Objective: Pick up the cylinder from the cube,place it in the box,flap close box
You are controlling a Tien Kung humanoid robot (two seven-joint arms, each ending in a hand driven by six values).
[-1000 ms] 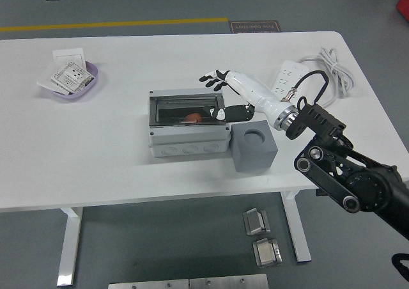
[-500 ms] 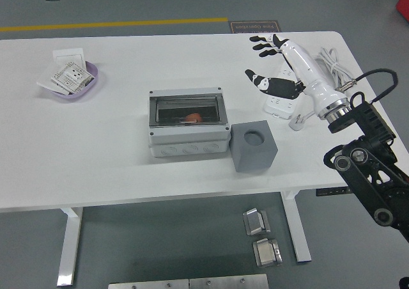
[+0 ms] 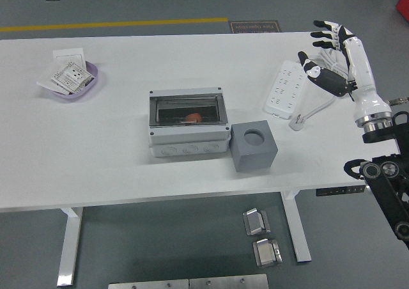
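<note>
A grey box (image 3: 188, 132) sits mid-table with a dark transparent flap lying over its top. Through the flap an orange-red cylinder (image 3: 193, 117) shows inside the box. Just right of the box stands a grey cube (image 3: 254, 146) with an empty round hole in its top. My right hand (image 3: 326, 46) is raised at the far right of the table, over the cable area, fingers spread and holding nothing. It is well away from box and cube. The left arm does not appear.
A white power strip (image 3: 284, 88) with plug and coiled cable (image 3: 331, 57) lies at the right rear. A purple bowl (image 3: 73, 82) holding white cards sits at the far left.
My right hand has pulled back from the box's right end, swinging right and up to the table's far right edge. The cylinder, box and cube have not moved.
</note>
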